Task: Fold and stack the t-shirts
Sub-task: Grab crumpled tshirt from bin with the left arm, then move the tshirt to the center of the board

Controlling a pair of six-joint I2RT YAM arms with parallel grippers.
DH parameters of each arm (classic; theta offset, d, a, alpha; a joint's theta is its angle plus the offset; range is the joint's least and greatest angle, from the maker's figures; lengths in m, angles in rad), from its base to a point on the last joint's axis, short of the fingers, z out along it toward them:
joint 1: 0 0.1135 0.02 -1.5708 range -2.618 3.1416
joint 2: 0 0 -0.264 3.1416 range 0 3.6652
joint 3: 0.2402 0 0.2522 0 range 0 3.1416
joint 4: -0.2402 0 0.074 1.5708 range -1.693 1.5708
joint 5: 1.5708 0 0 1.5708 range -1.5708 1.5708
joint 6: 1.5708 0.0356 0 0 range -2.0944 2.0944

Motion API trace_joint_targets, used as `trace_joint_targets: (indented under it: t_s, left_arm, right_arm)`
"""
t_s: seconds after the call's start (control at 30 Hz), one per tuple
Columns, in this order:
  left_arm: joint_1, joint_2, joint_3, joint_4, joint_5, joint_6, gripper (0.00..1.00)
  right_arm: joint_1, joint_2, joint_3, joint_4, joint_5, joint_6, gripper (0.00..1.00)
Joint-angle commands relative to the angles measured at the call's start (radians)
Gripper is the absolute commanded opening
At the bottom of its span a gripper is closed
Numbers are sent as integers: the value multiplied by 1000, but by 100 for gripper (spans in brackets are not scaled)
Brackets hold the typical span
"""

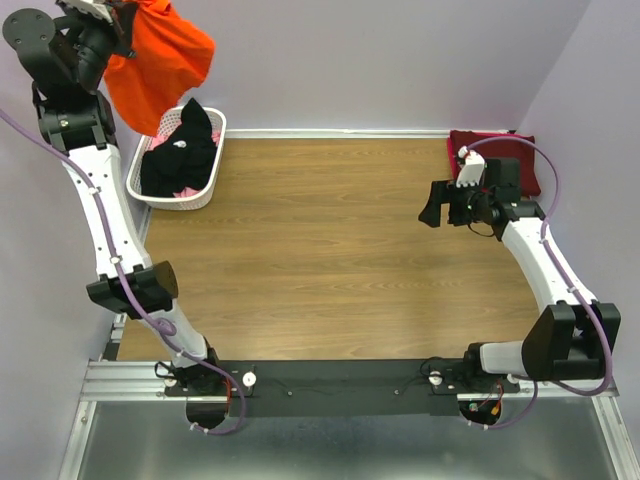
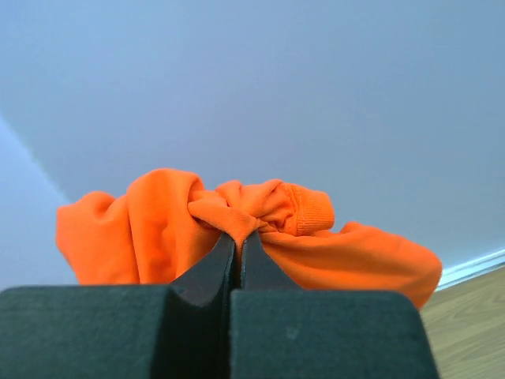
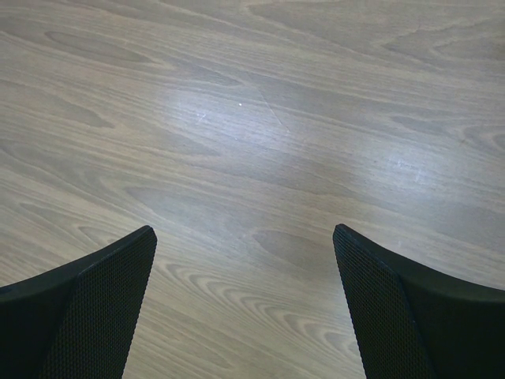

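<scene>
My left gripper [image 1: 122, 15] is raised high at the far left and shut on the bright orange t-shirt [image 1: 160, 65], which hangs bunched above the basket. In the left wrist view the fingertips [image 2: 239, 241] pinch a fold of the orange t-shirt [image 2: 173, 229]. The black t-shirt [image 1: 180, 155] lies crumpled in the white basket [image 1: 172, 199]. The dark maroon t-shirt [image 1: 497, 150] lies folded at the far right of the table. My right gripper [image 1: 432, 207] is open and empty above bare wood [image 3: 245, 158], left of the maroon t-shirt.
The wooden table [image 1: 330, 250] stretches between the basket and the maroon t-shirt. Some pink cloth [image 1: 170, 120] shows in the basket under the black t-shirt. Lilac walls close the back and both sides.
</scene>
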State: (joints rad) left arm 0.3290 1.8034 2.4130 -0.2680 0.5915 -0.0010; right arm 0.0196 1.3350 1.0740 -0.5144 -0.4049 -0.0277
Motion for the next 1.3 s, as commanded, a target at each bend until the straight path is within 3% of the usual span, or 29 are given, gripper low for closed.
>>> trace_joint_targets:
  t_s: [0.0,0.13,0.3,0.33,0.37,0.4,0.43,0.6,0.73,0.83,1.0,1.13,1.27]
  left_arm:
    - [-82,-32,-5,70,91,-90,0]
    - [-185,-99,-87,70,102,-86,0]
    - [-295,-193,-336,88,175,-119,0]
    - [-298,-205,-415,96,226,-134,19]
    - [-295,-211,-455,96,252,-145,47]
    - [-292,-216,-494,90,264,-161,85]
    - [-286,-234,-574,89,260,-168,98]
    - [-239,-285,-756,57,188,-117,98]
    - [-240,-260,-776,-136,-28,-5,98]
    - [-240,-289,-850,-171,-108,117,98]
    - [-289,-386,-1098,-175,-124,389,98]
    - [-315,-424,-1230,-296,22,566,98]
    - [-405,-432,-1354,-284,-24,608,86]
  right_arm:
    - [2,-37,-6,-7,11,-6,100]
    - [3,-46,-11,-7,24,-2,100]
    - [3,-45,-9,-6,70,15,100]
    - [3,-42,-3,-7,90,18,100]
    - [2,-40,-2,-7,90,17,100]
    - [3,-40,1,-10,89,12,100]
    - [2,-48,0,-16,77,-4,100]
    - [2,-69,-19,-27,40,-44,100]
    - [2,-21,1,-53,5,-67,100]
    - [5,59,56,-90,-21,-100,100]
    - [69,205,158,-125,17,-139,100]
    - [183,344,233,-125,96,-195,99]
    - [220,521,363,-133,104,-187,88]
